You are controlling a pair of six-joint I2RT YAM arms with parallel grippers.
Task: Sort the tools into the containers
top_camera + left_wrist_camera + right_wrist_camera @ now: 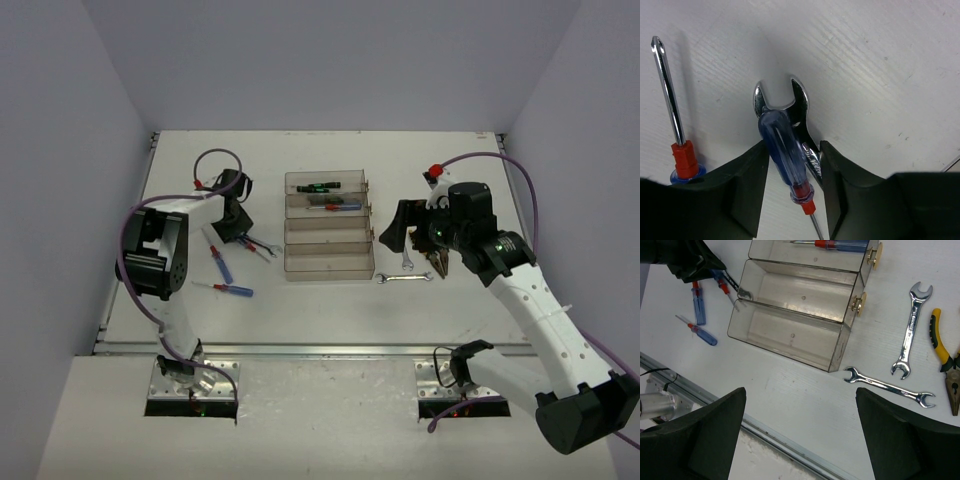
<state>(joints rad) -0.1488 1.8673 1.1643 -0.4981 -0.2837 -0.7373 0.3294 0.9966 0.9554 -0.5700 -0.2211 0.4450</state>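
Observation:
My left gripper (793, 159) is down on the table left of the containers (288, 262). Its jaws press a blue-and-red screwdriver (781, 142) and the shaft of a silver wrench (801, 107) together. Another blue-and-red screwdriver (671, 102) lies just to the left. One more screwdriver lies nearer the front. The far tray holds two black screwdrivers with green marks (320, 186). The tray in front of it holds a blue-and-red one (336, 207). My right gripper (800, 390) hangs open and empty right of the trays, above two wrenches (911, 330) (887, 386) and yellow-and-black pliers (944, 352).
The two nearer trays (790, 335) show nothing inside. A metal rail (765, 427) runs along the table's front edge. Purple cables loop off both arms, one near the left gripper (215, 158). White walls close in the table on three sides.

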